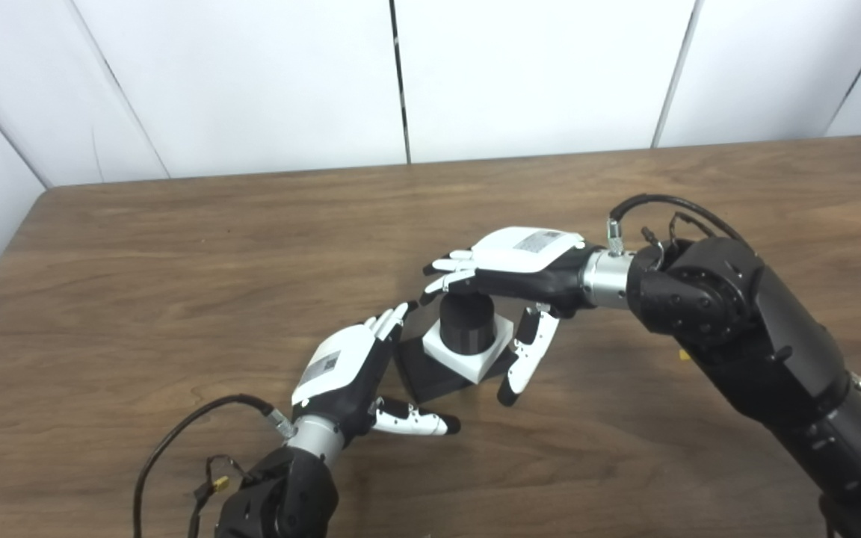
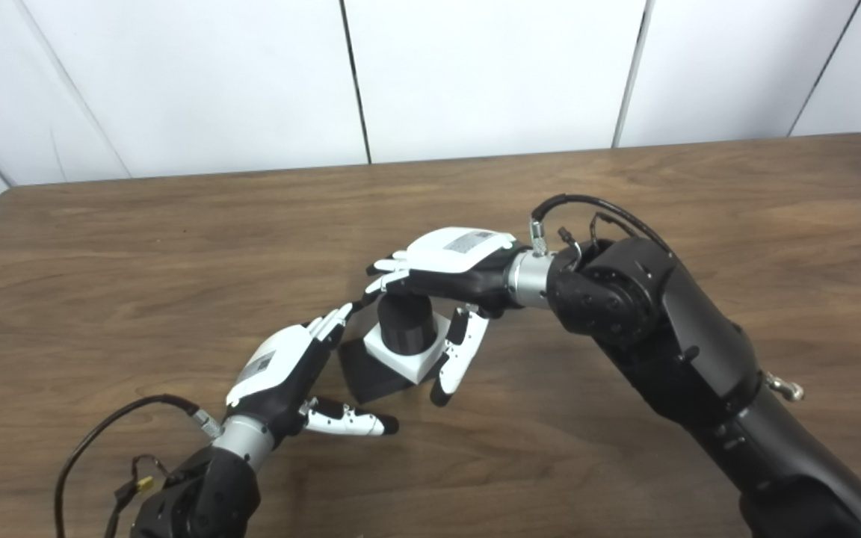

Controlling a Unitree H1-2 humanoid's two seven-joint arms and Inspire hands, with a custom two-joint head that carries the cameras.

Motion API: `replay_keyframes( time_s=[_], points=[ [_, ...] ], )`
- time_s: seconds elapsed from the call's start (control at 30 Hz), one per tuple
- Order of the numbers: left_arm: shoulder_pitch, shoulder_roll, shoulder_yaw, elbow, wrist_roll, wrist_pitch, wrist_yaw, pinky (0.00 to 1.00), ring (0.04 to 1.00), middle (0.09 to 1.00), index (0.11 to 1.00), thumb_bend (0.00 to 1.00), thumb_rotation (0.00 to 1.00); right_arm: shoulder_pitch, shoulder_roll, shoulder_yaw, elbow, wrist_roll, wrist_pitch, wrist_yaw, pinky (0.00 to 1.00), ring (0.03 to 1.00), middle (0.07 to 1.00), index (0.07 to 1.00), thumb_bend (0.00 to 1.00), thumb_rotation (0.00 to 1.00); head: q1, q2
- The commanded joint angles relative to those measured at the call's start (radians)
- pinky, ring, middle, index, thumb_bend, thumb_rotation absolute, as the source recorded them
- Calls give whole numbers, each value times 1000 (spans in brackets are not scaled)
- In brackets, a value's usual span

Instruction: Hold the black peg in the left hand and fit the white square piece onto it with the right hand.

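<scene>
The black peg (image 1: 466, 323) stands mid-desk on its dark square base (image 1: 430, 373), with the white square piece (image 1: 469, 351) already seated around it, resting on that base. The right hand (image 1: 520, 265) arches over the peg's top, fingers (image 1: 449, 273) spread and thumb (image 1: 524, 355) hanging just beside the white piece, seemingly gripping nothing. The left hand (image 1: 344, 373) sits against the base's left side, fingers loosely extended; whether it actually grips is unclear. The wooden desk (image 1: 139, 299) lies beneath.

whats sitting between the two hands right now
The black peg with the white square piece fitted around it, between the left hand and right hand; both views show it.
</scene>
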Motion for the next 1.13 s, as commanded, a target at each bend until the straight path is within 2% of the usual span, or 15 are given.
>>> replay_keyframes(
  time_s=[0.0, 0.27, 0.43, 0.53, 0.6, 0.7, 0.77, 0.9, 0.93, 0.97, 1.0, 1.07, 1.1],
  points=[
    [-7, 3, -2, 1, 2, 16, -53, 1000, 1000, 1000, 1000, 1000, 280, -44, -5, -21, -16, 10, 10, -20, 1000, 1000, 990, 886, 1000, 400, 2, -2],
    [-10, -15, 18, -11, 34, 17, -81, 1000, 1000, 1000, 1000, 1000, 265, -39, -5, -33, 0, 11, 5, -31, 1000, 1000, 990, 886, 1000, 390, 10, -13],
    [-14, -13, 59, -45, 12, 17, -89, 1000, 1000, 1000, 1000, 1000, 265, -41, -5, -53, 10, 19, 21, -37, 1000, 1000, 1000, 944, 1000, 421, 12, -23],
    [-24, -26, 139, -83, -43, 17, -123, 1000, 1000, 1000, 1000, 1000, 236, -45, -5, -77, 17, 38, 28, -47, 1000, 1000, 1000, 973, 1000, 422, 14, -30],
    [-33, -20, 196, -121, -114, 17, -116, 1000, 1000, 1000, 1000, 1000, 211, -49, -7, -101, 24, 61, 45, -55, 1000, 1000, 1000, 993, 1000, 420, 17, -36],
    [-49, -10, 251, -158, -175, 17, -115, 998, 1000, 1000, 1000, 1000, 225, -51, -12, -127, 31, 84, 60, -66, 1000, 1000, 1000, 1000, 1000, 419, 19, -42],
    [-62, -7, 288, -173, -213, 17, -116, 959, 1000, 1000, 1000, 1000, 247, -48, -19, -145, 38, 105, 58, -80, 1000, 1000, 1000, 1000, 1000, 421, 19, -52],
    [-72, 4, 350, -196, -294, 16, -78, 889, 1000, 1000, 1000, 993, 289, -35, -39, -187, 48, 145, 54, -109, 1000, 1000, 1000, 1000, 1000, 505, 21, -59],
    [-69, 7, 360, -196, -313, 14, -58, 902, 1000, 1000, 1000, 948, 295, -30, -42, -196, 47, 152, 65, -112, 994, 1000, 1000, 1000, 1000, 552, 20, -63],
    [-63, 1, 372, -195, -322, 14, -35, 903, 1000, 1000, 1000, 941, 296, -21, -42, -211, 45, 166, 85, -116, 993, 1000, 1000, 1000, 1000, 558, 19, -64],
    [-53, -5, 379, -194, -329, 11, -3, 935, 1000, 1000, 1000, 807, 355, -7, -41, -228, 43, 182, 102, -127, 938, 1000, 1000, 1000, 998, 640, 19, -64],
    [-32, -14, 390, -179, -354, -13, 68, 920, 991, 1000, 987, 696, 402, 30, -34, -262, 50, 206, 110, -169, 887, 1000, 1000, 1000, 985, 707, 12, -68],
    [-24, -17, 395, -171, -368, -24, 100, 926, 988, 1000, 983, 643, 451, 50, -28, -278, 58, 218, 105, -195, 875, 997, 1000, 1000, 944, 756, 10, -68]
  ],
)
